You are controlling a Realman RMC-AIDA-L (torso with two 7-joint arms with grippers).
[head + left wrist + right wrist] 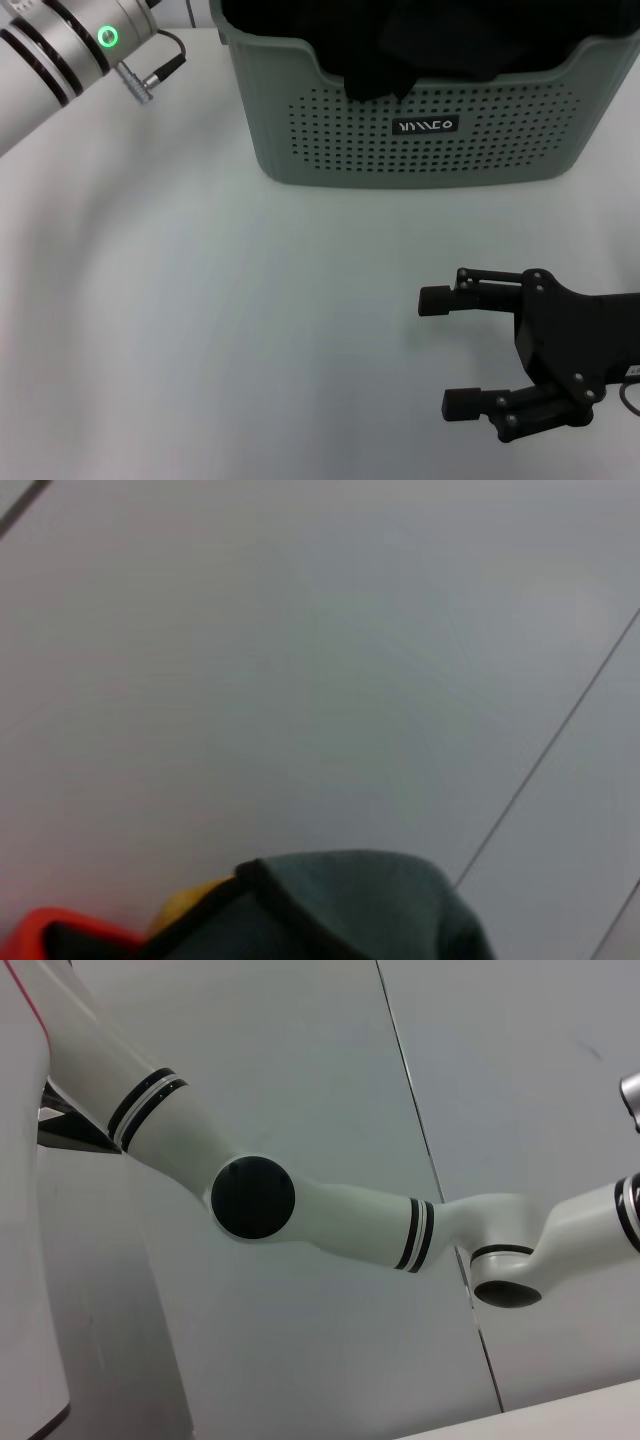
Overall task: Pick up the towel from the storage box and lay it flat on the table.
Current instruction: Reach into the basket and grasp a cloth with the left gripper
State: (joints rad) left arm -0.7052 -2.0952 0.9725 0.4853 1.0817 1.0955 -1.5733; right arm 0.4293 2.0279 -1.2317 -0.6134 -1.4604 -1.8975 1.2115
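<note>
Head view: towel (pixel 400 50) lies bunched inside the storage box (pixel 420 140), one dark fold draped over the dipped front rim. Right gripper (pixel 435 350) hangs above the table (pixel 200 330) before the box, fingers spread wide, empty. Left gripper's fingers unseen; cannot tell. Cloth judged soft, light, limp; best pinched at the draped fold.
</note>
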